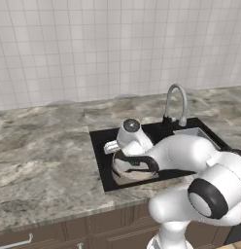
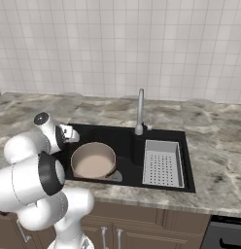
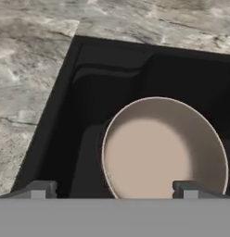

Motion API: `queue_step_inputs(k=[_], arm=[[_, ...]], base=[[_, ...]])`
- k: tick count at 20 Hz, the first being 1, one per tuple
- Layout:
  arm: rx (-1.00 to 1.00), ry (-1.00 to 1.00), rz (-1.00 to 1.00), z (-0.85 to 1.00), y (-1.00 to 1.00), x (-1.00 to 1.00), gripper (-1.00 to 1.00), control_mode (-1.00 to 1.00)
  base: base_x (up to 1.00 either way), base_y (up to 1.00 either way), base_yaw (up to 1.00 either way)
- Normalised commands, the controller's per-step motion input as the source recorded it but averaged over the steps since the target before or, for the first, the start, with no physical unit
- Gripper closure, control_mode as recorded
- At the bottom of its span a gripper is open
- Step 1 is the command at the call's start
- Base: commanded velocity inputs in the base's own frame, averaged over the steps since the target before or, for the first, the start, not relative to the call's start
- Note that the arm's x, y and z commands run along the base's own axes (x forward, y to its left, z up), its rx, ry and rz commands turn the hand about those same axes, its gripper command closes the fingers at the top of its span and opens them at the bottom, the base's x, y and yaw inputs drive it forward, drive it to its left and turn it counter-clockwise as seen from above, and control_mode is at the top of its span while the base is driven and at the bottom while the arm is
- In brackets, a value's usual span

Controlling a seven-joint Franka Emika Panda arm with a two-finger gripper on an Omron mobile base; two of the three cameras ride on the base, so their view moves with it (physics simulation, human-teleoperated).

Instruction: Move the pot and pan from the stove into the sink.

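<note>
- The large, deep, round beige pot (image 2: 93,161) sat upright in the left part of the black rectangular recessed sink (image 2: 123,137), mouth facing up, so I judged the pot half of the task done.
- My hand (image 3: 115,189) hovered above the pot's near rim with its fingers spread wide, holding nothing.
- The pot, being round, had no clear long axis.
- The grey perforated drainer tray (image 2: 163,163) lay to the right, beside the curved silver faucet (image 2: 140,113).
- Next, I judged, I should lift clear and go after the pan on the stove.
- The marbled grey tabletop (image 1: 44,155) surrounded the basin.
</note>
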Motion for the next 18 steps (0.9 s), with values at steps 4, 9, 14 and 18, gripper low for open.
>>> queue_step_inputs(k=[4, 9, 14, 18], arm=[[0.00, 0.06, -0.10, 1.00, 0.18, 0.02, -1.00, -1.00], [0.00, 0.12, -0.10, 0.98, 0.01, -0.12, -1.00, -1.00], [0.00, 0.19, -0.09, 0.84, -0.05, -0.37, -1.00, -1.00], [0.00, 0.17, -0.06, 0.70, -0.17, -0.62, -1.00, -1.00]], base=[[0.00, 0.00, 0.00], [0.00, 0.00, 0.00], [0.00, 0.00, 0.00], [0.00, 0.00, 0.00]])
